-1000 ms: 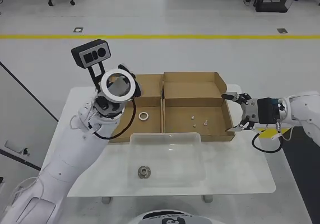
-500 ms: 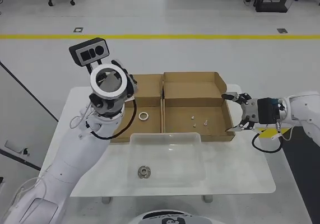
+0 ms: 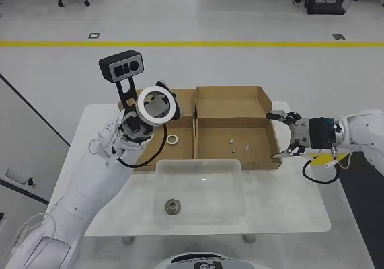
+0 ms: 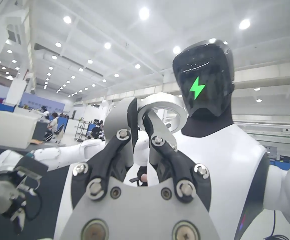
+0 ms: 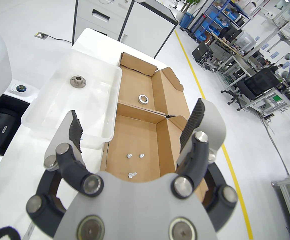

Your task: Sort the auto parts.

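Sorting station: large metal ring (image 3: 140, 107), held in the air.
The left gripper (image 4: 140, 118) pinches the ring's wall, one finger inside and one outside, raised over the far left corner of the left cardboard box (image 3: 181, 151). The right gripper (image 3: 274, 136) is spread wide and empty, just beside the right edge of the right cardboard box (image 3: 212, 141). A small ring (image 3: 172, 139) lies in the left box and three bolts (image 3: 233, 142) in the right. A flanged hub (image 3: 172, 205) sits in the clear tray (image 3: 225, 202) by the desk's (image 3: 299, 202) near edge.
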You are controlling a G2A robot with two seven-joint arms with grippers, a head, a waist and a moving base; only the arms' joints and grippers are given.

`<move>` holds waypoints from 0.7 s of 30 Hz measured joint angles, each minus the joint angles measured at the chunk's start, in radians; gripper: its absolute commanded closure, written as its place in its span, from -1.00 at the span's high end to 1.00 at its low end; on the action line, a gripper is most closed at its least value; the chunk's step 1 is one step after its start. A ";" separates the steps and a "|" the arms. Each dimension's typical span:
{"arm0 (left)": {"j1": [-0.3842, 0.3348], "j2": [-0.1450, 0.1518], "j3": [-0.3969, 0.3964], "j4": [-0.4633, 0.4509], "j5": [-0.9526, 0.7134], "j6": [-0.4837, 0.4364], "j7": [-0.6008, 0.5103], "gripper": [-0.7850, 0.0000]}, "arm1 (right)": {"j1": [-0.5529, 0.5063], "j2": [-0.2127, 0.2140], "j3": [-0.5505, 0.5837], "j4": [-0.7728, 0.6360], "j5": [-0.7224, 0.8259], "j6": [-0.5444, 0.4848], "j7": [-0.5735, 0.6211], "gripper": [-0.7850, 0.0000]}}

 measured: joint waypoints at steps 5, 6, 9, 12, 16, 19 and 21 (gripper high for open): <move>-0.001 -0.009 -0.002 -0.016 -0.094 0.000 0.001 -1.00 | 0.000 0.000 0.000 0.000 0.000 0.000 0.000 1.00; -0.001 -0.010 -0.003 -0.019 -0.104 0.002 -0.002 -1.00 | 0.000 0.000 0.000 0.000 0.000 0.000 0.000 1.00; 0.000 -0.016 -0.009 -0.025 -0.122 0.016 -0.017 -1.00 | 0.000 0.000 0.000 0.000 0.000 0.000 0.000 1.00; 0.004 -0.021 -0.009 -0.031 -0.156 0.029 -0.029 -1.00 | 0.000 0.000 0.000 0.000 0.000 0.000 0.000 1.00; 0.004 -0.021 -0.008 -0.030 -0.157 0.029 -0.029 -1.00 | 0.000 0.000 0.000 0.000 0.000 0.000 0.000 1.00; 0.004 -0.021 -0.009 -0.030 -0.157 0.029 -0.029 -1.00 | 0.000 0.000 0.000 0.000 0.000 0.000 0.000 1.00; 0.004 -0.021 -0.009 -0.030 -0.157 0.029 -0.029 -1.00 | 0.000 0.000 0.000 0.000 0.000 0.000 0.000 1.00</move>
